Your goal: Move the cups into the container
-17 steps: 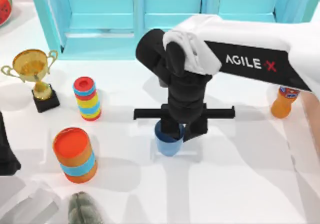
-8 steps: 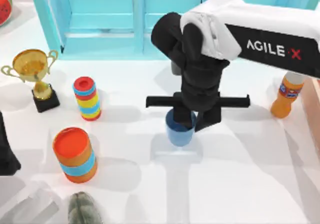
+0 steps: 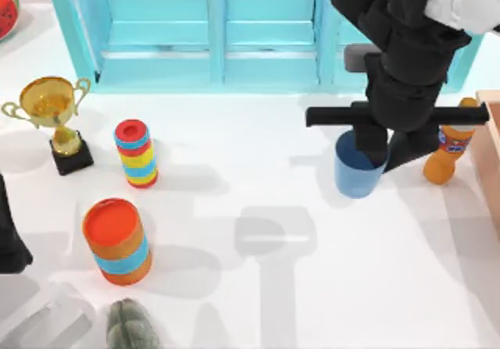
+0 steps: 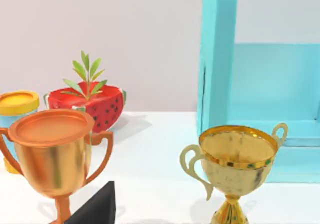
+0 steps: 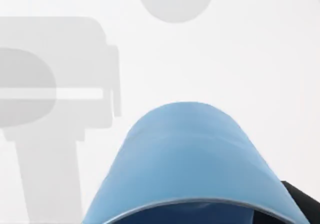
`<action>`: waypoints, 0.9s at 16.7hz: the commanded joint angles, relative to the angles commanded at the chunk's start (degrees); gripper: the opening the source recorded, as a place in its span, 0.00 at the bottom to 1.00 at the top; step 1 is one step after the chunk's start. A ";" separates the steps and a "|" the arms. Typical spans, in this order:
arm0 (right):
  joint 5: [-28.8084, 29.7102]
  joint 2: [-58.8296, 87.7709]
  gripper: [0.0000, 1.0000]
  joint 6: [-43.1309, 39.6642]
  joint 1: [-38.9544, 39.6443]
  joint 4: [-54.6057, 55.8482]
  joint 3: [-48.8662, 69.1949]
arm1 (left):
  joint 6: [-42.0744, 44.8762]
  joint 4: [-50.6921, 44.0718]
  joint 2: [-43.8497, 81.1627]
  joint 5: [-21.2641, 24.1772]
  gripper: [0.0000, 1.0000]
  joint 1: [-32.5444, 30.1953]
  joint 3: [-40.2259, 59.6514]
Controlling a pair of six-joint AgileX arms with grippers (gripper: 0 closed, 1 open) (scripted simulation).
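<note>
top view, right gripper (image 3: 384, 155): fingers pinching the blue cup's rim, one inside, one outside, toward the table's right side
top view, blue cup (image 3: 356, 174): held up off the table, shadow well off to its left, just left of the orange bottle (image 3: 447, 152)
top view, container (image 3: 491, 155): peach-tan wall at the right edge, right of the bottle, apart from the cup
top view, left arm (image 3: 11, 232): parked at the left edge, can't tell what its fingers are doing
top view, other stuff: gold trophy (image 3: 53, 112), two striped cylinders with red tops (image 3: 136, 154) (image 3: 116, 240), turquoise cabinet (image 3: 219, 29) at the back
left wrist view: gold trophy (image 4: 235, 165), copper trophy (image 4: 52, 152), watermelon planter (image 4: 93, 102), cabinet (image 4: 260, 78)
right wrist view: blue cup (image 5: 193, 159) close up, pale table (image 5: 200, 48) with shadows beyond it
</note>
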 joint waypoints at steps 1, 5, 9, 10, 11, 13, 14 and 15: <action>0.00 0.00 0.00 0.00 0.00 0.00 0.00 | 0.00 0.00 0.00 0.00 1.00 0.00 0.00; -0.29 -0.03 0.00 -0.66 0.26 -0.37 0.13 | 0.00 0.00 0.00 0.00 1.00 0.00 0.00; -3.20 -1.77 0.00 -8.47 -4.23 -4.72 -0.95 | 0.00 0.00 0.00 0.00 1.00 0.00 0.00; -3.95 -2.22 0.00 -11.49 -6.88 -6.13 -1.30 | 0.00 0.00 0.00 0.00 1.00 0.00 0.00; -4.62 -2.66 0.00 -14.78 -10.07 -7.49 -1.64 | 0.00 0.00 0.00 0.00 1.00 0.00 0.00; -5.44 -3.54 0.00 -22.20 -18.02 -9.73 -2.26 | 0.00 0.00 0.00 0.00 1.00 0.00 0.00; -5.58 -3.97 0.00 -26.17 -22.54 -10.54 -2.48 | 0.00 0.00 0.00 0.00 1.00 0.00 0.00; -5.52 -4.38 0.00 -30.15 -27.29 -11.04 -2.58 | 0.00 0.00 0.00 0.00 1.00 0.00 0.00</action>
